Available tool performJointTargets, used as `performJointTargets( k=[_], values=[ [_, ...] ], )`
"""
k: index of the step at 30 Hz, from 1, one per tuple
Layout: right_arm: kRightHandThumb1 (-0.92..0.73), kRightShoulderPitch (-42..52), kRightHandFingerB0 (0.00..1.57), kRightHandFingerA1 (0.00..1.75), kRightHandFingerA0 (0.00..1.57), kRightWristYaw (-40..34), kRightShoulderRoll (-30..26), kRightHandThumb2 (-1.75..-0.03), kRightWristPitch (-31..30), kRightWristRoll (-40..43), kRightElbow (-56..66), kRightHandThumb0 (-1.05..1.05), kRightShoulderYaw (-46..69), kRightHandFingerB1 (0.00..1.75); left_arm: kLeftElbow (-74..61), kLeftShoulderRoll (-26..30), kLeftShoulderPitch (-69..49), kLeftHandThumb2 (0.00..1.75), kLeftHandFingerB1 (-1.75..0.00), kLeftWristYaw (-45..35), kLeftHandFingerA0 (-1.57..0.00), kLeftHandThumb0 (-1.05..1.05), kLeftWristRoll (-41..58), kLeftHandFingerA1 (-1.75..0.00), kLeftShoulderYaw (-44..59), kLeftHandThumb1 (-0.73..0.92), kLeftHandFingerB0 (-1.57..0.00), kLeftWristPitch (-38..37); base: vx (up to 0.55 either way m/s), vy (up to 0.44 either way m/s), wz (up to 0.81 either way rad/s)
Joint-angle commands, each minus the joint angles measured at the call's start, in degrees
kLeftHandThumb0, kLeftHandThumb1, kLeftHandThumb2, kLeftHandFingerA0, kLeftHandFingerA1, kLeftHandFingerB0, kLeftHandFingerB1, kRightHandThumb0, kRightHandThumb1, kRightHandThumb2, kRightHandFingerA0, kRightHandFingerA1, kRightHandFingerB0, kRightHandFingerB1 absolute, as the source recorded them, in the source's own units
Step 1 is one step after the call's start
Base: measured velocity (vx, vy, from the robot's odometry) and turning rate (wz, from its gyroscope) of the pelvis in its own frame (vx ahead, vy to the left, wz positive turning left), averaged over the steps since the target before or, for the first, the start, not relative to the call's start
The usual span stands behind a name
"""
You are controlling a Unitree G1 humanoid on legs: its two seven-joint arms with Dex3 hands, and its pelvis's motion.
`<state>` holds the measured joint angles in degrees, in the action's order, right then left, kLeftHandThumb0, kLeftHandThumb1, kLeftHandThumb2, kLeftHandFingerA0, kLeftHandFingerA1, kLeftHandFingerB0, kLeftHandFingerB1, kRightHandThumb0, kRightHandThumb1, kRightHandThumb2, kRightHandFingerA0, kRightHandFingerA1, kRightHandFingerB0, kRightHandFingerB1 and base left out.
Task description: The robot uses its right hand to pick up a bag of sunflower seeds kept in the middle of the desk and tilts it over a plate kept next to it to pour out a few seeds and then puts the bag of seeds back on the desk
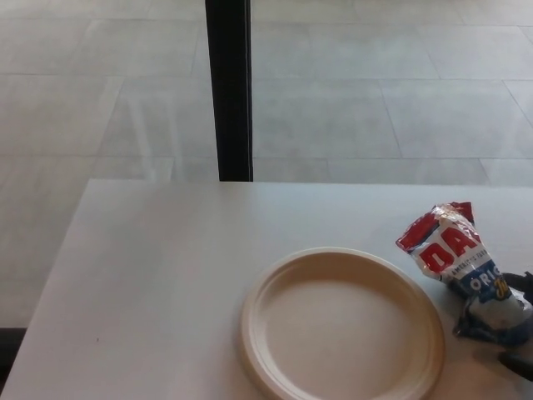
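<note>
A white desk (158, 275) fills the lower part of the head view, its top plain and matte, with a tiny dark speck near its left edge. Its far edge runs across the picture about midway up. Beyond that edge lies a floor of large pale grey tiles (375, 108) with thin grout lines and faint light streaks. A black upright post (229, 87) rises from just behind the far edge of the desk and runs out of the top of the picture.

A round cream plate (420, 333) with a raised rim sits on the desk, right of centre and close to the near edge; nothing lies in it. Just to the right of the plate lies the bag of sunflower seeds (462, 262), red, white and blue, crumpled, its red end pointing away toward the floor and its blue end toward the near right corner. The bag rests on the desk, close beside the plate's rim.

Of the right hand (523, 321), only dark finger parts show at the picture's right edge, one above and one below the bag's blue end. Whether they touch or grip the bag cannot be told. The left hand is out of sight.
</note>
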<state>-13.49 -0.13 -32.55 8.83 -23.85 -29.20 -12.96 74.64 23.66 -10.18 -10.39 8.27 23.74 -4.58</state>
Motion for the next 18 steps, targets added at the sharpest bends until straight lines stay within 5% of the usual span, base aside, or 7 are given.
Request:
performJointTargets(
  k=[1, 18],
  values=[
    [-0.55, 0.44, 0.10, 0.14, 0.00, -1.76, 0.65, -0.95, 0.69, -3.06, -1.60, -0.91, -1.22, 0.29, -0.01, 0.52, -0.32, 0.61, -0.38, 0.22, -0.48, -0.68, 0.00, -0.61, -0.25, 0.68, -0.38, -0.86, 0.00, 0.000, 0.00],
    [-0.53, -4.46, 0.10, 0.20, 0.03, 0.30, 1.69, -0.93, -0.10, -4.03, -0.15, -0.85, -1.67, 0.33, -0.59, 1.07, -0.49, 0.61, -0.40, 0.19, -0.48, -0.72, -0.33, -0.63, -2.20, 0.70, -0.39, -1.28, 0.00, 0.000, 0.00]
  ],
)
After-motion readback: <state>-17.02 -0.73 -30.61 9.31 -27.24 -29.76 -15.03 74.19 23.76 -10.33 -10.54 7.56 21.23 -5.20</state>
